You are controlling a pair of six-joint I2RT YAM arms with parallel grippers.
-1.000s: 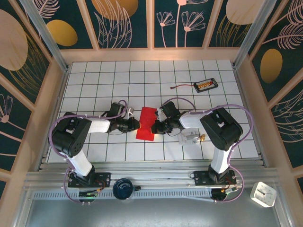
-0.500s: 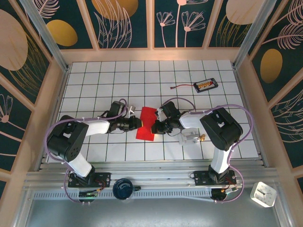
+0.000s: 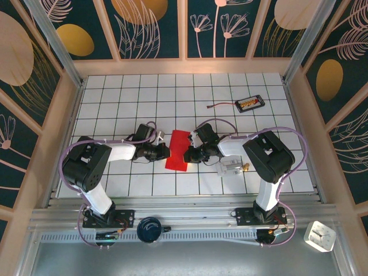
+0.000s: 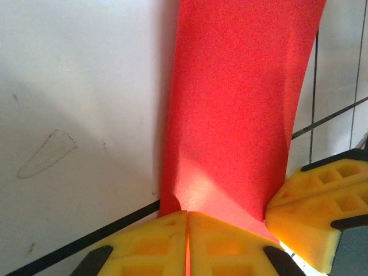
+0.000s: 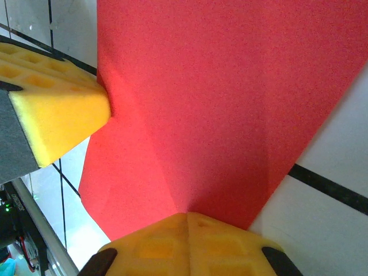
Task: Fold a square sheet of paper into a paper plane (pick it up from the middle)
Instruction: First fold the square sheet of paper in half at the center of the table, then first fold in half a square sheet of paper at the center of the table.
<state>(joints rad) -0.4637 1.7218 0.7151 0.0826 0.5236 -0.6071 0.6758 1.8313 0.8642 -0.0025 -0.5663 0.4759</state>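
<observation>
Right, both claws are on the sheet at once.

The thin, bright red square sheet of paper (image 3: 177, 150) lies mid-table on the white gridded tabletop (image 3: 115, 92), between the two arms. By the look of it, it is already doubled into a narrow strip. Its long axis runs away from the arm bases, with the far end leaning a little to my right.

The left gripper (image 3: 165, 150), black with yellow pads, reaches in from the left and meets the strip's left long edge about halfway along. In its wrist view the pads are pressed flat together, no gap, with the red edge caught at the seam. So it is clamped on the paper.

The right gripper (image 3: 188, 154), same build, comes in from the right to the opposite long edge. It is also pinched tight on the paper, and its wrist view shows the red fanning out from the closed pads.

The relation that matters is that the two grips face each other across the short width, square to the long axis. Neither arm is nearer; each owns one edge.

My read is that the next fold has to turn about that long axis. The paper already shows soft buckles between the pads. Driving the claws together could crumple it, and pulling them apart could tear it.
</observation>
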